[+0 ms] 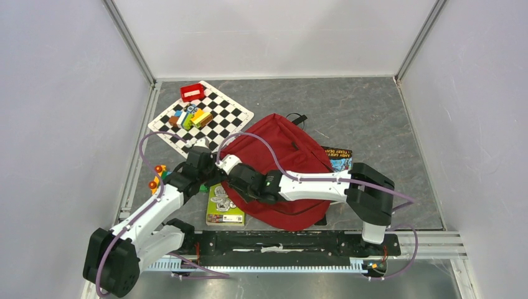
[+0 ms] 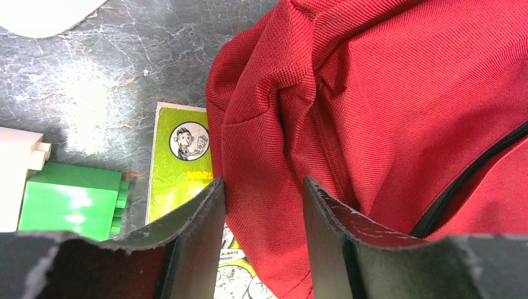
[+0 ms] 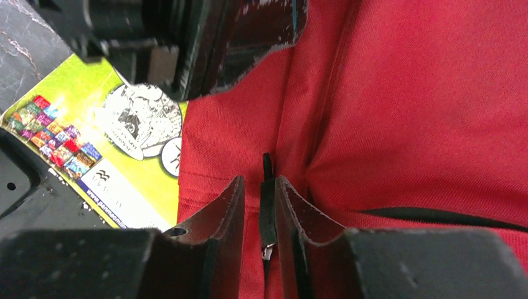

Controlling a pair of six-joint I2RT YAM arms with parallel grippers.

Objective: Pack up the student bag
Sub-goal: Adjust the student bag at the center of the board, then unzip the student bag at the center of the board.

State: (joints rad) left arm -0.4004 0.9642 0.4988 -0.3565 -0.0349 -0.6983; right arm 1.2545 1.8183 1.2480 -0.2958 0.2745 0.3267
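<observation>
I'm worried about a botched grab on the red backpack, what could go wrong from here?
The right jaws straddle the thin black zipper pull; if they close off-centre, it may slip out. The left jaws sit astride a loose fold of the student bag; pulling may drag the whole bag, shifting the green book partly beneath it.

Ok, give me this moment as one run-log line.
left end effector: astride fabric fold at student bag edge | right end effector: jaws flanking black zipper pull, small gaps | green book: partly under bag
</observation>
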